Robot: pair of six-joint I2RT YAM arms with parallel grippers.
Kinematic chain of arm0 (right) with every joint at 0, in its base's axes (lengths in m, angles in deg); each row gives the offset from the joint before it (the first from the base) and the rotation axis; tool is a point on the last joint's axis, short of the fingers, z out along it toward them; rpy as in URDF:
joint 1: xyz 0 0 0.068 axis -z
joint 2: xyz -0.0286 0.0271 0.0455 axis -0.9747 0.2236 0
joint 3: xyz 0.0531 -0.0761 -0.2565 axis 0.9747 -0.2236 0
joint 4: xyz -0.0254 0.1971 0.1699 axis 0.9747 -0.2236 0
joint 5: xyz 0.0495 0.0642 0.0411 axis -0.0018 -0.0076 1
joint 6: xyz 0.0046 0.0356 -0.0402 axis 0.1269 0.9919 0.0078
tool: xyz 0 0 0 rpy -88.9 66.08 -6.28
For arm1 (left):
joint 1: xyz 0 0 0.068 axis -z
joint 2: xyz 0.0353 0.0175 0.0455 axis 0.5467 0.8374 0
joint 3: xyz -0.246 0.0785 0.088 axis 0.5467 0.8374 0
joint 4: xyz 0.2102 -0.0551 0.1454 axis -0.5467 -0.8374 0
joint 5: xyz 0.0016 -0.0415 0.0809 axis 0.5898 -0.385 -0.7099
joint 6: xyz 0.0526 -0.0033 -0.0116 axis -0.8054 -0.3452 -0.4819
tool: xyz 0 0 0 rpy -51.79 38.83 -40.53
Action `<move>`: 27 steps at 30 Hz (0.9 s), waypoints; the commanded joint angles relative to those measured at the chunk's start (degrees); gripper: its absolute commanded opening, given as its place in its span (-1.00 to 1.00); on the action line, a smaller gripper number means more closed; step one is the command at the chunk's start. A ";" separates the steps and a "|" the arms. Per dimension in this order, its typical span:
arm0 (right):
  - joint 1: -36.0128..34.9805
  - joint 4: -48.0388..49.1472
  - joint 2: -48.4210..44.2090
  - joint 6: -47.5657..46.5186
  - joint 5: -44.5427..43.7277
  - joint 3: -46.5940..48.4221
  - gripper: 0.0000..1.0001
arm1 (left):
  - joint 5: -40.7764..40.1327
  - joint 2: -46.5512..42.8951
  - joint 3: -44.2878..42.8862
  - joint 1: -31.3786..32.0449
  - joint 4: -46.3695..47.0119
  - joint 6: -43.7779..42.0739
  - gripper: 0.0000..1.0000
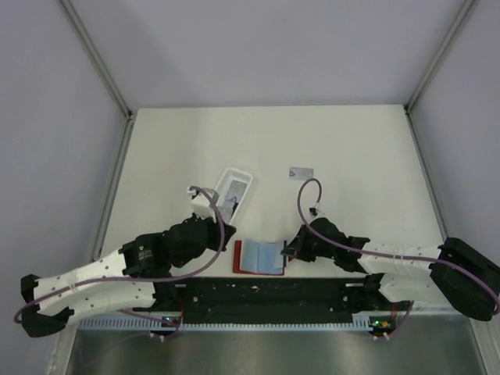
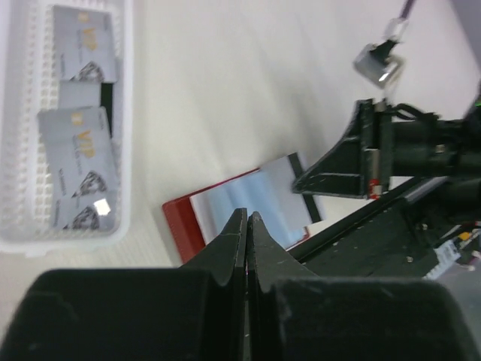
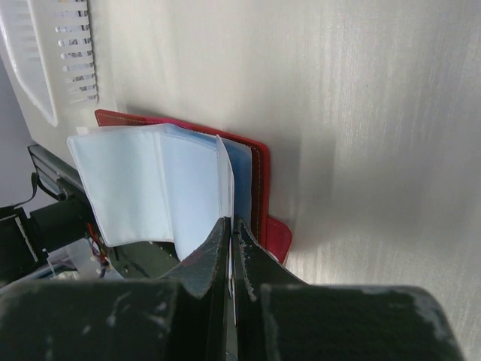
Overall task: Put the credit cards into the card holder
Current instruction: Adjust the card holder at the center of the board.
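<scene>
The card holder point(image 1: 260, 257) is a red wallet lying open near the table's front edge, its pale blue pockets facing up. It also shows in the left wrist view point(image 2: 183, 219) and the right wrist view point(image 3: 258, 171). My right gripper point(image 3: 229, 220) is shut on a grey credit card at the wallet's right edge; in the top view it point(image 1: 290, 251) touches that edge. My left gripper point(image 2: 246, 214) is shut and empty, just left of the wallet point(image 1: 224, 238). Several grey credit cards point(image 2: 79, 154) lie in a white slotted tray point(image 2: 125, 113). One more card point(image 1: 301, 172) lies alone on the table.
The white tray point(image 1: 233, 190) sits behind the left gripper. The black base rail point(image 1: 266, 293) runs along the near edge right in front of the wallet. Metal frame posts point(image 1: 117, 168) border the table.
</scene>
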 commanded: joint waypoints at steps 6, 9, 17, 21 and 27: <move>-0.58 -5.06 -1.31 -0.34 -3.89 -0.54 -1.00 | 16.03 18.47 -4.22 0.41 18.89 -7.31 -1.00; -0.67 -4.80 -1.23 -0.16 -3.71 -0.63 -1.00 | 17.54 24.36 -1.85 0.50 23.47 -6.78 -1.00; -0.58 -7.07 -3.24 -1.30 -3.71 0.42 -1.00 | 10.08 29.13 2.72 0.41 20.67 -2.74 -1.00; -0.58 -13.92 -7.98 -4.37 -6.78 3.84 -1.00 | 9.10 29.39 5.62 0.32 19.35 -1.07 -1.00; -0.58 -23.42 -14.41 -10.26 -13.55 12.01 -1.00 | 9.98 29.66 8.70 0.32 20.58 0.60 -1.00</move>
